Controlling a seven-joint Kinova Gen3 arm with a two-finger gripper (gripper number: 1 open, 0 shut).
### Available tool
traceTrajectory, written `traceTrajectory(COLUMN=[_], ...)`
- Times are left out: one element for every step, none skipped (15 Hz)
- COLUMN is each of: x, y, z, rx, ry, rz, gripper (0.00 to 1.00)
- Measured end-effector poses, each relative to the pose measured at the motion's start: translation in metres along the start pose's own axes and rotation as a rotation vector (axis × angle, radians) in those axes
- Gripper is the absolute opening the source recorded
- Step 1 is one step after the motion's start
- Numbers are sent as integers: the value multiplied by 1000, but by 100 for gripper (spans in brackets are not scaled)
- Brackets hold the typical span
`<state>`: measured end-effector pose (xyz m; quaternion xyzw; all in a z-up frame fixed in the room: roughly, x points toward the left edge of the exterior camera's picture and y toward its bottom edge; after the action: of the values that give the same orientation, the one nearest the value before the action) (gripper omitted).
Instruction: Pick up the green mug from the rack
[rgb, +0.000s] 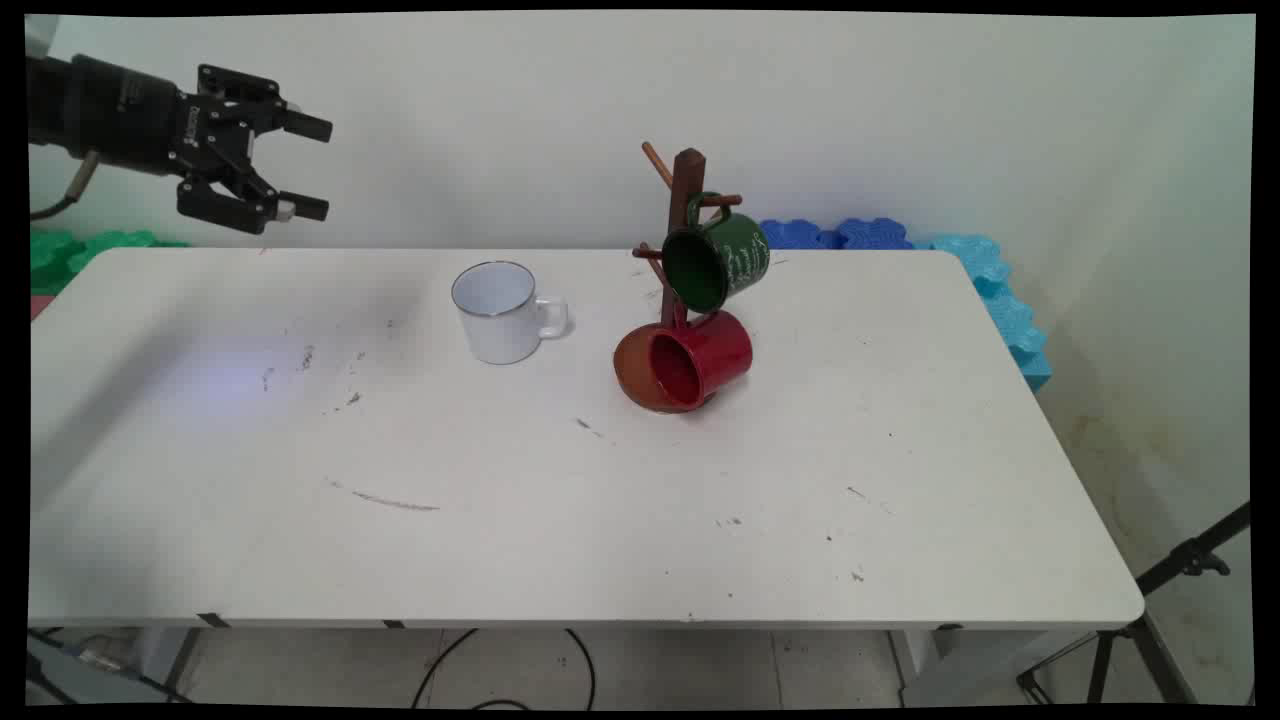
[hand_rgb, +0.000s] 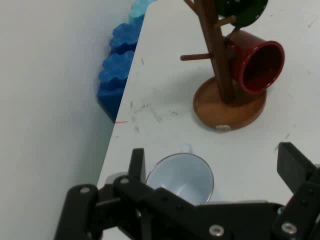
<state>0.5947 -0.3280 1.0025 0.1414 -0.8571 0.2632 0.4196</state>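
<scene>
Black two-finger end effector (rgb: 305, 167), all matte. Wrist section was a black cylinder with small white lettering, unreadable. Open-frame linkage with silver screw heads at the pivots, plainly visible in hand view. Fingers (hand_rgb: 295, 167) were flat, blocky black pads. Grey cable (rgb: 72, 190) looped down from under the wrist. Sliver of white link behind it.

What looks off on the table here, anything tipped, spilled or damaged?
Nothing is spilled or broken. The white mug stands upright and empty. The green mug and red mug hang tilted from the wooden mug tree, as expected. The white table shows only scuff marks. The gripper hovers at the far left, fingers open, holding nothing.
</scene>
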Motion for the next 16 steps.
traceTrajectory(x=[0,2,4,7,12,18,23,29,36,45,55,64,75,84,95,104], y=[-1,-2,-3,-3,-2,1,3,5,8,12,16,19,23,27,32,36], z=[1,3,6,9,12,17,20,23,29,34,40,45,52,59,67,76], rx=[2,5,7,7,7,3,-1,-5,-13,-22,-33,-42,-55,-64,-73,-80], ry=[0,1,1,2,3,6,7,8,10,13,16,18,22,24,25,29], rz=[-13,-31,-51,-69,-98,-132,-156,-179,-204,-233,-262,-284,-309,-332,-357,-382], gripper=[100,100,100,100,100,100,100,100,100,100,100,100,100,100,100,100])
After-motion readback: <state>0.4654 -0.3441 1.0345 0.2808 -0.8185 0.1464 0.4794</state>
